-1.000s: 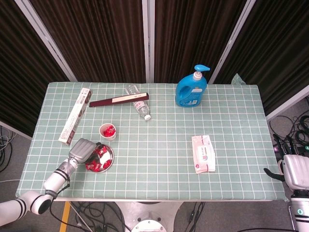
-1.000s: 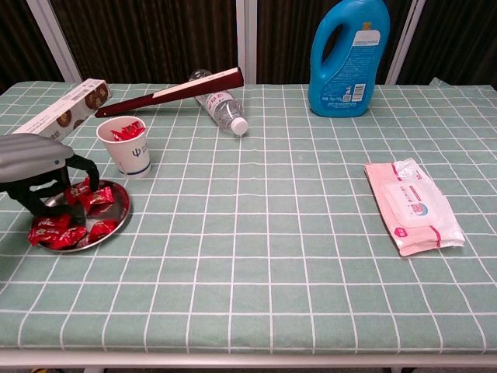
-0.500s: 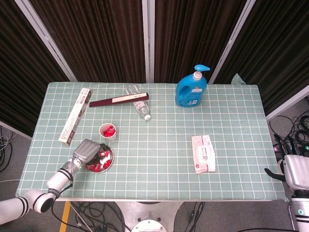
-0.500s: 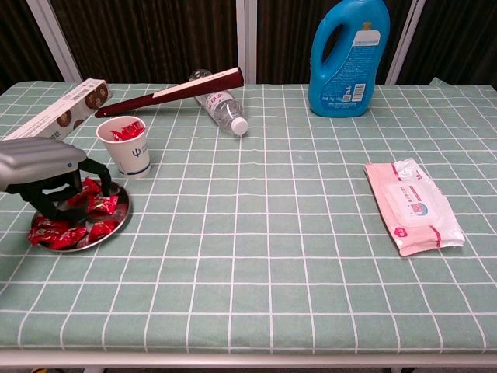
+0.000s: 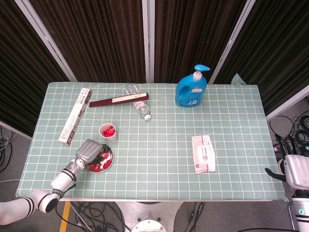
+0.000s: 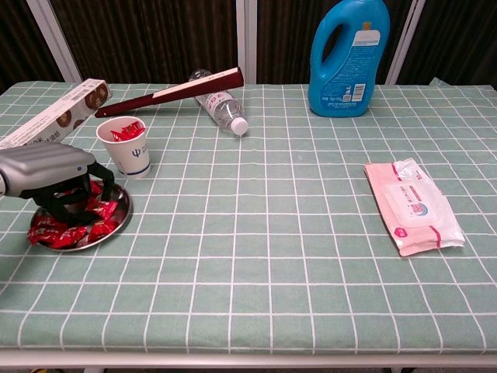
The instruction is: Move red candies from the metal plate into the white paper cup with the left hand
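From the head view, the left robot hand [image 5: 90,150] covered the plate [image 5: 110,158] of candies [image 5: 99,165]; the cup [image 5: 107,131] stood just beyond it. The right robot hand [image 5: 295,170] hung off the worktop [image 5: 164,145], its grasp unreadable.

From the chest view, the left robot hand [image 6: 46,175] curled its fingers [image 6: 60,200] down among glossy red candies [image 6: 74,231]; whether it gripped one, I cannot tell.

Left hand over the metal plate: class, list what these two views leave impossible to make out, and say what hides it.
- Left hand, chest view: its own fingers partly hide any candy held.
- Metal plate, head view: the hand covers its left part.
- White paper cup, both views: too small to count the candies.
- Right hand, head view: cut by the edge.
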{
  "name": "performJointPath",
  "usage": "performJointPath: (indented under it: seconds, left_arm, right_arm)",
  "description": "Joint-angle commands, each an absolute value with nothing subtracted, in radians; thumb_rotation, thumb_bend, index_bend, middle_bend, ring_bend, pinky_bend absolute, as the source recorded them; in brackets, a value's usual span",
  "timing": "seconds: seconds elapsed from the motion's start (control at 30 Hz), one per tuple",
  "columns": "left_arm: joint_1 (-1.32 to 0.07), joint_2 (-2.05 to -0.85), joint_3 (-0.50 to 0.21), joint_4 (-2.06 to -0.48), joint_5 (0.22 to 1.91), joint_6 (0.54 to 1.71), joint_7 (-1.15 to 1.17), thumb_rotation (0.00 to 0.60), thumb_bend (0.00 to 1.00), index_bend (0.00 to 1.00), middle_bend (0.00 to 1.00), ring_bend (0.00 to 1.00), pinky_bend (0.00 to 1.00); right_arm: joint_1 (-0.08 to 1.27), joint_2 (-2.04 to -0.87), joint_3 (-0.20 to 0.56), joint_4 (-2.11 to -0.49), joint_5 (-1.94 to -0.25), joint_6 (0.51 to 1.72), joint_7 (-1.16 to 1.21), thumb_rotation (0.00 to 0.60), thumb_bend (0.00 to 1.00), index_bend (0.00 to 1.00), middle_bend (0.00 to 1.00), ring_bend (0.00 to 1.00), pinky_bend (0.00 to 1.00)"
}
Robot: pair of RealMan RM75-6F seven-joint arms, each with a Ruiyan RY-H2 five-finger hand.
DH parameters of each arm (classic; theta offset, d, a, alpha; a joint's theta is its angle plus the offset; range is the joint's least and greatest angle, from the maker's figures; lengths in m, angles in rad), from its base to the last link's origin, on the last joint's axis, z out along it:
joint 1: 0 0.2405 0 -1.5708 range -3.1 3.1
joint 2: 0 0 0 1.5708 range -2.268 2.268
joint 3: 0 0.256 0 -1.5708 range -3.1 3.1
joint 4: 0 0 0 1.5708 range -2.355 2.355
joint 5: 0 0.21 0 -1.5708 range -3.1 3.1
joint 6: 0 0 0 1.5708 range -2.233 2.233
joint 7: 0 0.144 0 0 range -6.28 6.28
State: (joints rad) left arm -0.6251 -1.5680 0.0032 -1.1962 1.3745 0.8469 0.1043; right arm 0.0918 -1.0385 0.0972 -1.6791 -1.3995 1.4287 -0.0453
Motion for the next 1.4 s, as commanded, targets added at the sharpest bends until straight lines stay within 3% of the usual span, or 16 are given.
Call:
performJointPath:
  seconds: [0.03,0.33,0.57,0.9,1.4]
  left_arm:
    - [-0.624,-1.576,0.002,-1.185,1.380,0.853,0.092,0.600,0.35,0.53,0.95,0.94,1.00]
    - [-0.599,-1.532,-0.011,-1.223,1.402,0.924,0.032,0.600,0.38,0.60,0.96,0.95,1.00]
    - [-0.599,-1.401,-0.087,-1.359,1.385,0.998,-0.005,0.600,0.37,0.60,0.96,0.95,1.00]
    - [-0.750,-1.424,-0.198,-1.292,1.248,0.812,0.034,0.600,0.37,0.59,0.96,0.95,1.00]
    - [-0.802,-1.488,-0.178,-1.214,1.157,0.739,0.120,0.600,0.37,0.53,0.95,0.94,1.00]
  right_arm:
    - [0.092,-1.039,0.097,-1.679,-1.399,1.428,-0.046,0.600,0.02,0.00,0.18,0.01,0.42]
    - [0.094,-1.039,0.099,-1.675,-1.398,1.424,-0.043,0.600,0.02,0.00,0.18,0.01,0.42]
    - [0.098,-1.042,0.098,-1.669,-1.397,1.417,-0.040,0.600,0.02,0.00,0.18,0.01,0.42]
    - [0.097,-1.042,0.099,-1.670,-1.396,1.418,-0.041,0.600,0.02,0.00,0.18,0.01,0.42]
    - [0.099,-1.042,0.103,-1.667,-1.382,1.411,-0.042,0.600,0.02,0.00,0.18,0.01,0.42]
